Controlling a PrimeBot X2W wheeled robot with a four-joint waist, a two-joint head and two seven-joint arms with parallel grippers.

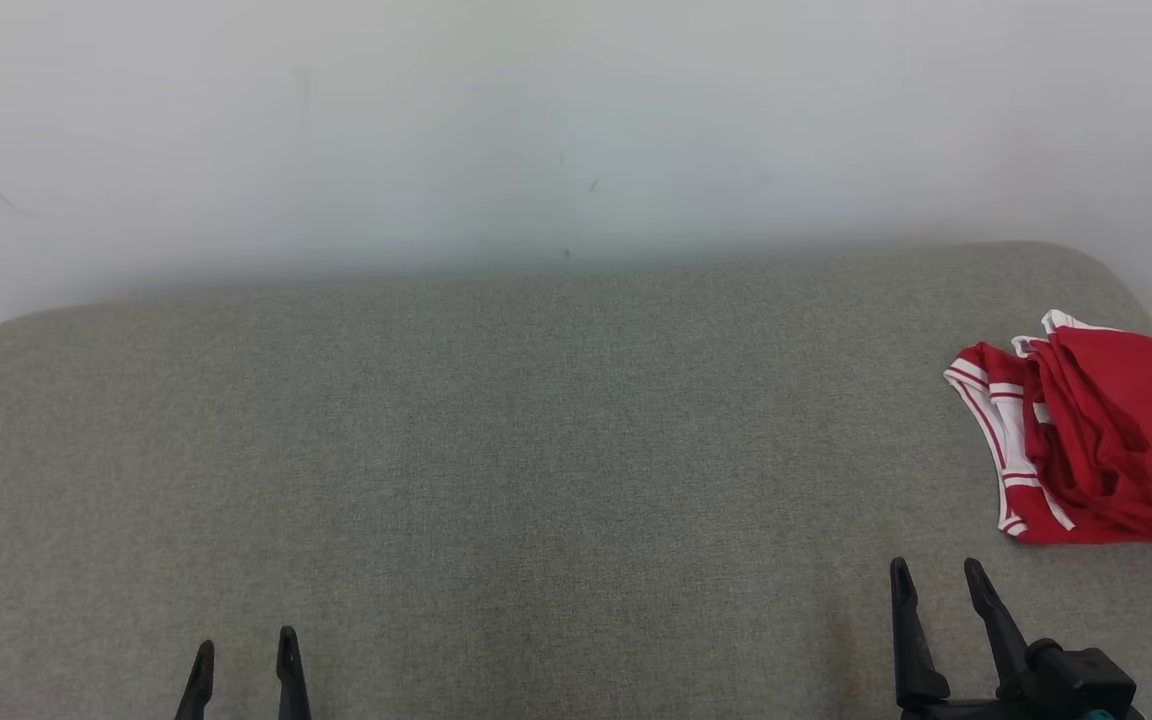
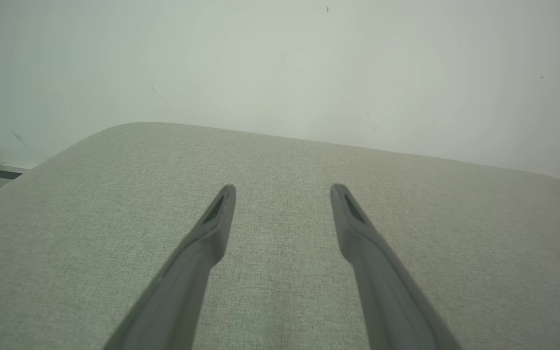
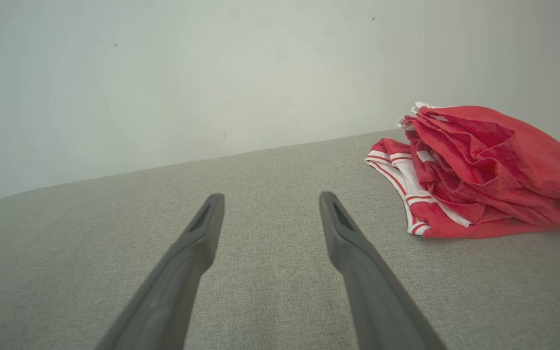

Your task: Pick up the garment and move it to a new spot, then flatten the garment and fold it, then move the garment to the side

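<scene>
red garment, white-striped, lies crumpled at the right edge of the grey fabric surface, near my right gripper; i see it and my left gripper spread wide, empty.

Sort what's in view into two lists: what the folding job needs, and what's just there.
For the job: red garment, left end effector, right end effector, grey padded surface.
Just there: white wall behind.
</scene>
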